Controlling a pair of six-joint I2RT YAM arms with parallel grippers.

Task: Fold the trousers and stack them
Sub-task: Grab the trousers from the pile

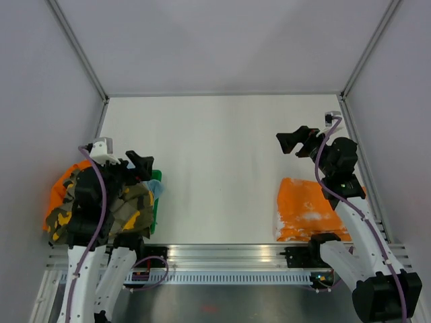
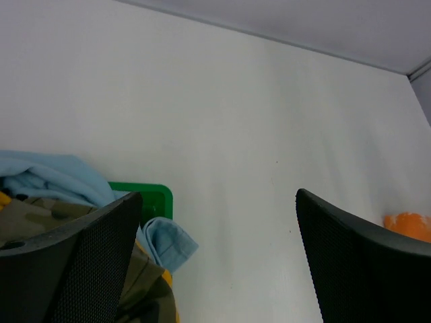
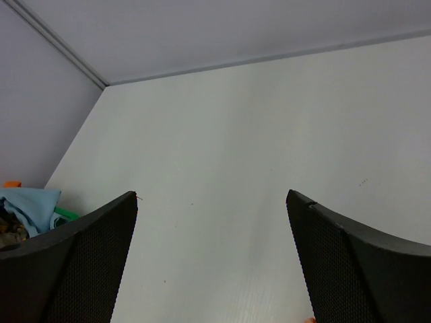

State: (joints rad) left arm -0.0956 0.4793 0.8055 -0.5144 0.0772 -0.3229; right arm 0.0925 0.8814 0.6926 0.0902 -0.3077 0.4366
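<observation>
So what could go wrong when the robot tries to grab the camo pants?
The trousers are bunched up with a light blue cloth and an orange cloth, so the open left hand might pinch the wrong one or lift two together. The heap lies near the table's left edge, so a hard tug could drag things off. The right hand, also open, hangs near a folded orange cloth and could mess it up.

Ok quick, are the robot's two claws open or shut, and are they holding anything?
Left claw: open, holding nothing.
Right claw: open, holding nothing.
</observation>
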